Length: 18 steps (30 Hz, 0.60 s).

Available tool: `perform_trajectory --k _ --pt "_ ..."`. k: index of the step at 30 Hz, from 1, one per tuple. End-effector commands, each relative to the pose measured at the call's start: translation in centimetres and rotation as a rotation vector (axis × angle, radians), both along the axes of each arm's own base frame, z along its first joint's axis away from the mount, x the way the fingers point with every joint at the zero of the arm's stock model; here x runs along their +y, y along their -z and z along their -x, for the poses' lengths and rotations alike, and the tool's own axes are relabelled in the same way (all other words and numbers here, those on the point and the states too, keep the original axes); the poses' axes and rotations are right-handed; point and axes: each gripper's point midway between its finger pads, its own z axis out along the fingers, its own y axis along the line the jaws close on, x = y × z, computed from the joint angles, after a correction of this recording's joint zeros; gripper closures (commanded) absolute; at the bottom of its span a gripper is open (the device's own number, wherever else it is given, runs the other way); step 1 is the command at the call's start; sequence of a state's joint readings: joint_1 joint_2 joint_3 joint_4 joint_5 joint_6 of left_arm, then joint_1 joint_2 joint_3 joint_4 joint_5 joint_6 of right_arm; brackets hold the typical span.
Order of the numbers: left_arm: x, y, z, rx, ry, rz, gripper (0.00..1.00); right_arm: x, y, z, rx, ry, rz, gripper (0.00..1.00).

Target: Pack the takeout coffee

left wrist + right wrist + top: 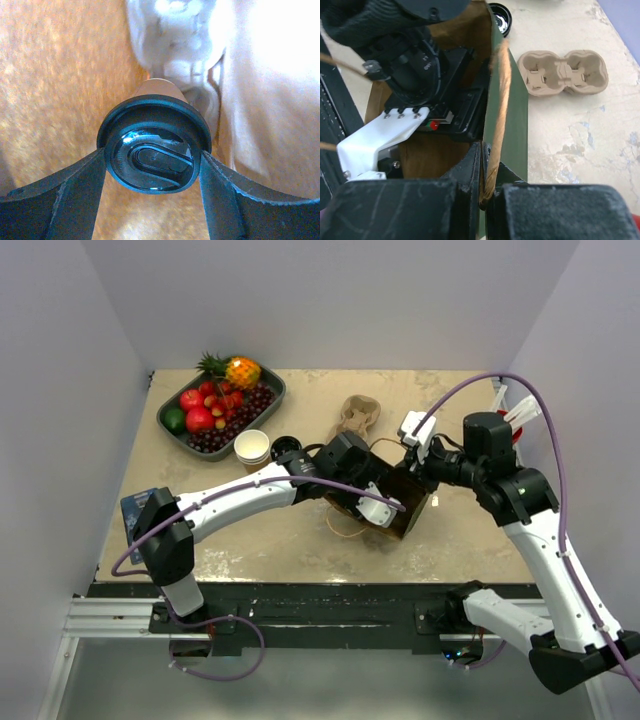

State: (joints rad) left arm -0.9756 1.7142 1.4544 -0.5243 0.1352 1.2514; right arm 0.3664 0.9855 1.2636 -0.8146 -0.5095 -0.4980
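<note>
Showing left gripper [152, 159] grasping lidded cup [150, 145], axis along its fingers [65, 200], inside bag [512, 115]; right gripper [484, 175] clenched on bag rim

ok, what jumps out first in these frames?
The left gripper reaches inside the bag at table centre, closed on a black-lidded cup. The right gripper pinches the bag's rim. A bright fruit tray sits at the far-left corner.
</note>
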Motion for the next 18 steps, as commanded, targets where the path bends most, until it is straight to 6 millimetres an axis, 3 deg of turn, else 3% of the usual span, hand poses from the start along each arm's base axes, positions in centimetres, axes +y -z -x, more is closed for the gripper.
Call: perform_trajectory --k 1,9,18 --pt "0.3 -2.1 0.4 -0.029 0.029 0.030 1.00 -0.3 -1.0 -1.4 -0.037 0.085 -0.034 1.00" --pt "0.8 -2.0 0.1 -0.045 0.033 0.007 1.00 -0.2 -0.9 -1.6 -0.044 0.080 -0.030 1.00" --pt "0.8 -0.5 -1.6 -0.096 -0.008 -0.025 1.00 0.6 -1.2 -0.1 -0.057 -0.020 -0.042 1.00"
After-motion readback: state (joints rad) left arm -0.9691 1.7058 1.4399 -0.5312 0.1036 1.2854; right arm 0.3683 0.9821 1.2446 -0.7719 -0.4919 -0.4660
